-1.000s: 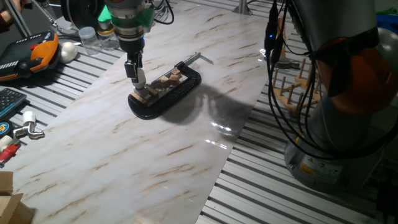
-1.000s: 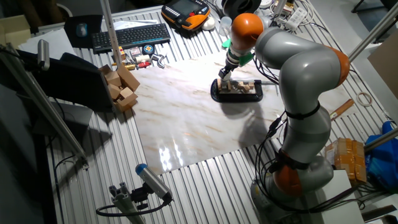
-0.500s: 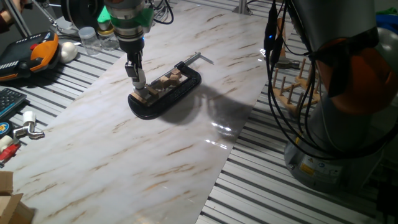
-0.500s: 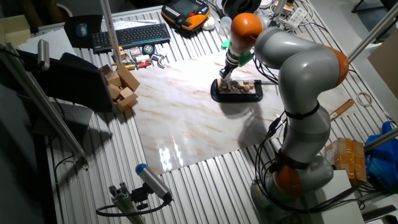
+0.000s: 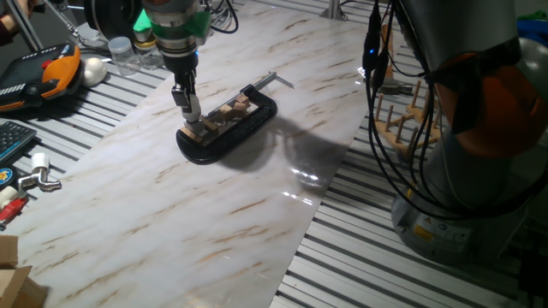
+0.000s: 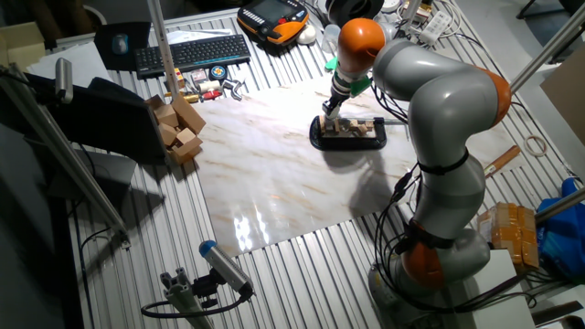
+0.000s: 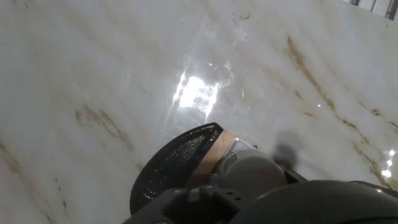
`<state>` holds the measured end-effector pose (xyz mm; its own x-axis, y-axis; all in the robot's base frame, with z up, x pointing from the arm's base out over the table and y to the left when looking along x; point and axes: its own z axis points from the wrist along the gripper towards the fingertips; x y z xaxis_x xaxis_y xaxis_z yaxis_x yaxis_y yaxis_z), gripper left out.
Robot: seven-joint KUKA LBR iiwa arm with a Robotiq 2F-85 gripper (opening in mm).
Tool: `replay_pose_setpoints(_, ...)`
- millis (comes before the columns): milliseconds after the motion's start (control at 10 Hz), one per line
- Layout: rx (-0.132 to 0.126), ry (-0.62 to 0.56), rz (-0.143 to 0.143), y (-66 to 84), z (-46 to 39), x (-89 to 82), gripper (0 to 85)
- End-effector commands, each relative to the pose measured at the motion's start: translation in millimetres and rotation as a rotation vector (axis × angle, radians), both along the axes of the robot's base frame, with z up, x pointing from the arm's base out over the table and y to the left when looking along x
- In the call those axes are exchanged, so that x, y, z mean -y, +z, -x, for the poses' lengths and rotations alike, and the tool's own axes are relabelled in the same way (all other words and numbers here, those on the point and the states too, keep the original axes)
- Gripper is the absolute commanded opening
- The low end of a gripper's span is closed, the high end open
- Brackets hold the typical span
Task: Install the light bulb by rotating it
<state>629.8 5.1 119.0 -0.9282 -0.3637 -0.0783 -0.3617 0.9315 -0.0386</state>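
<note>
Light bulb (image 7: 249, 171): gripped between fingers (image 5: 190, 106), upright, directly below them, at near end of black clamp (image 5: 229, 128) on marble surface (image 5: 257, 197).

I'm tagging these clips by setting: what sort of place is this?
Likely a robotics lab bench: a slatted aluminium table under a marble-look board, a keyboard and an orange teach pendant beside it.

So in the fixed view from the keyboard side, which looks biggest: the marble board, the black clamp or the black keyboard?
Largest to smallest, as they look:
1. White marble board
2. Black keyboard, though it lies farther from the camera
3. Black clamp, plainly the smallest
</note>
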Motion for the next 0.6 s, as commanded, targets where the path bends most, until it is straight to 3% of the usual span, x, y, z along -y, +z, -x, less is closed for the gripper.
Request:
replay_pose_setpoints(0,-0.002,-0.010,-0.003,-0.1,0.1,-0.1,51.0)
replay_pose_setpoints(100,-0.004,-0.014,-0.003,-0.3,0.0,-0.1,34.0)
replay_pose_setpoints(500,-0.014,-0.033,-0.004,-0.1,0.1,-0.2,34.0)
